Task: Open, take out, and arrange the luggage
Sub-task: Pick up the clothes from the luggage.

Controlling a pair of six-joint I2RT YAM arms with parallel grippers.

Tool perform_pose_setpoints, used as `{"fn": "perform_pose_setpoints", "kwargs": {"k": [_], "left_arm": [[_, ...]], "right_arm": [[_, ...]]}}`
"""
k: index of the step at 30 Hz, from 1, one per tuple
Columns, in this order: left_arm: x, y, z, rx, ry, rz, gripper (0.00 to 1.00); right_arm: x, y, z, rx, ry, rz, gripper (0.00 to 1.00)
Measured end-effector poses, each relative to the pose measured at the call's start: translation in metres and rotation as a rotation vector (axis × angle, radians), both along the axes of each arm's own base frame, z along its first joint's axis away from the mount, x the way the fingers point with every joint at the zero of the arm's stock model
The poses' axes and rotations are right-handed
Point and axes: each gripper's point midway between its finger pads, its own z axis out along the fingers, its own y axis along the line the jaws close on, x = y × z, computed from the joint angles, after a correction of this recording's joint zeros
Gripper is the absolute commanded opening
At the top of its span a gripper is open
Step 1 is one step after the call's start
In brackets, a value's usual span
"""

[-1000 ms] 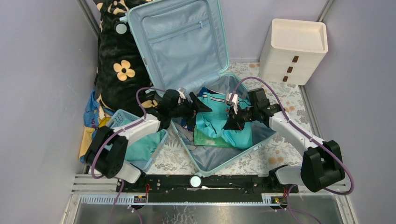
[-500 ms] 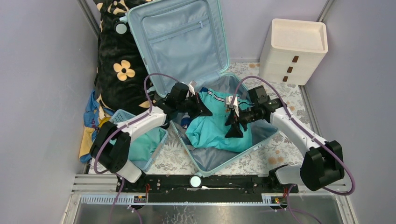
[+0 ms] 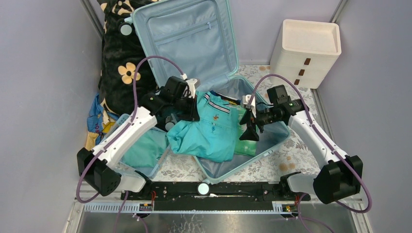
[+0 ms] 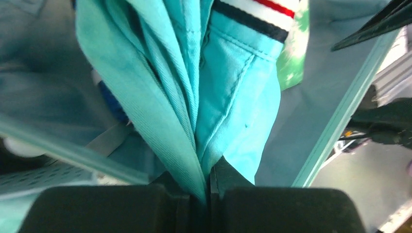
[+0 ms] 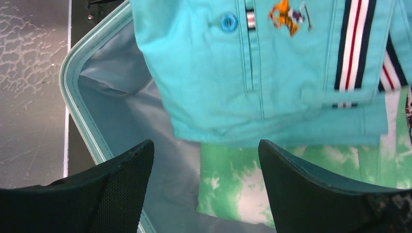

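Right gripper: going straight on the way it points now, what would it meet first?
Probably the green tie-dye garment lying in the luggage, just below the teal shirt's hem; depth is unclear.

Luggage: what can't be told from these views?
- Top view: whatever lies beneath the turquoise shirt inside the luggage; only a green cloth and a dark blue item peek out.
- Left wrist: a dark blue item, mostly hidden behind the shirt's fold.
- Right wrist: the green cloth's extent, cut by the bottom edge and right gripper.

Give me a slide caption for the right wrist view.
Open right gripper hovers over a teal shirt and green cloth inside the suitcase.
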Motion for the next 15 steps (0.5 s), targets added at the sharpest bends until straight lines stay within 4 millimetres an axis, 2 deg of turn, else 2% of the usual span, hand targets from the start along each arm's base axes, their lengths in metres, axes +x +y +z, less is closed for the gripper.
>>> {"fn": "perform_pose_setpoints", "kwargs": {"k": [7, 9, 10, 15], "left_arm": [[-0.017, 0.043, 0.017, 0.190, -0.028, 0.000, 0.00], [-0.026, 0.064, 0.025, 0.267, -0.033, 0.019, 0.00], [-0.026, 0.066, 0.026, 0.272, -0.035, 0.022, 0.00], [-0.043, 0.099, 0.055, 0.340, -0.137, 0.039, 0.00]], "right_arm": [[-0.002, -0.002, -0.008, -0.010, 0.021, -0.009, 0.85], [-0.002, -0.003, -0.010, -0.012, 0.025, -0.011, 0.85], [-0.001, -0.003, -0.011, -0.014, 0.028, -0.011, 0.85], [0.000, -0.003, -0.017, -0.021, 0.051, -0.012, 0.86]]}}
